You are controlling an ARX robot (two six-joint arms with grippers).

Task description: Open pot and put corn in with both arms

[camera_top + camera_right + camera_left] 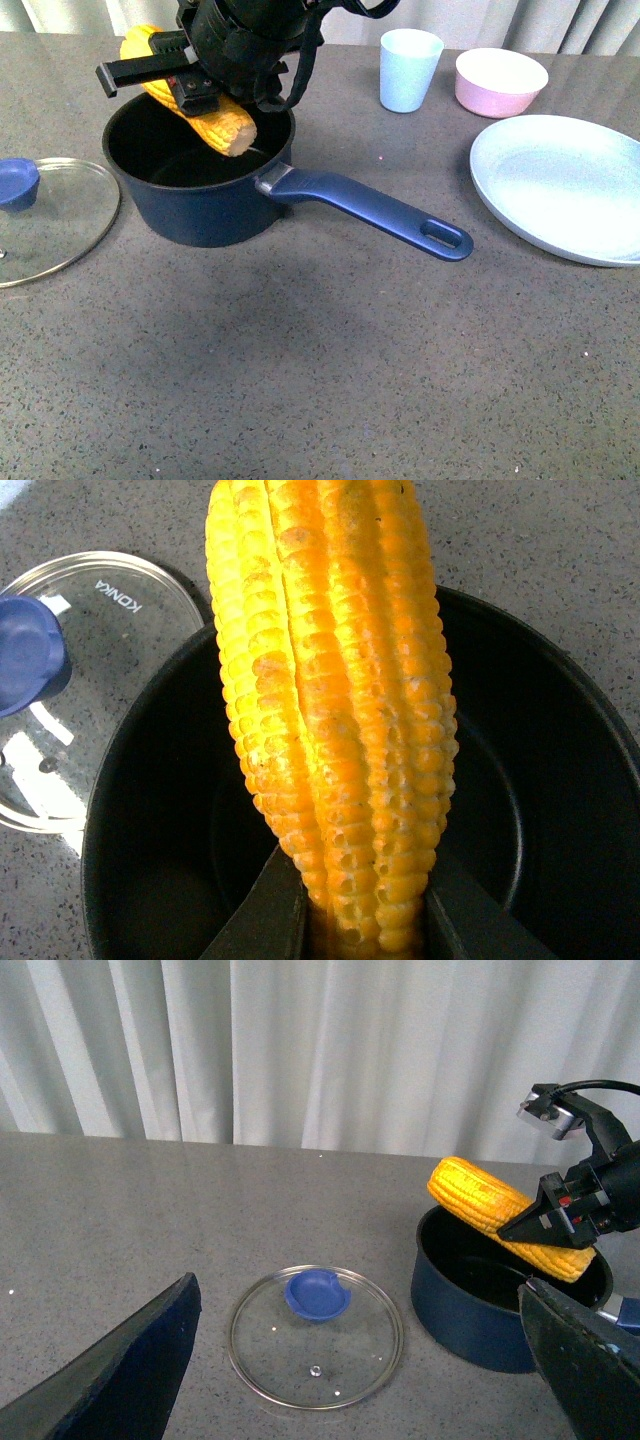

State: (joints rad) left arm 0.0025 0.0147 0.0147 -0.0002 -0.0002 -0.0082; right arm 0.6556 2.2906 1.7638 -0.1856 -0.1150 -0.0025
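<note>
The dark navy saucepan (205,195) stands uncovered on the grey desk (320,380) toward its far left part, its black inside holding nothing that rests on the bottom; its long blue handle (375,212) with a hole at the end points toward the desk's right side. The ear of corn (215,118) hangs tilted over the pan's opening, one end above the far rim, the cut end lower, inside the rim line. It is yellow-orange with straight kernel rows, a few kernels dull or dented. The right pincer (185,85) is clamped on the corn, its dark fingers (265,920) pressing both sides. The left pincer (360,1360) hangs spread wide, holding nothing, above the glass lid (45,220), which lies flat just left of the pan with its blue knob (17,183) up. Near the far edge stand a pale blue cup (408,68) and a pink bowl (500,82); a pale blue plate (565,185) lies at the right edge.
</note>
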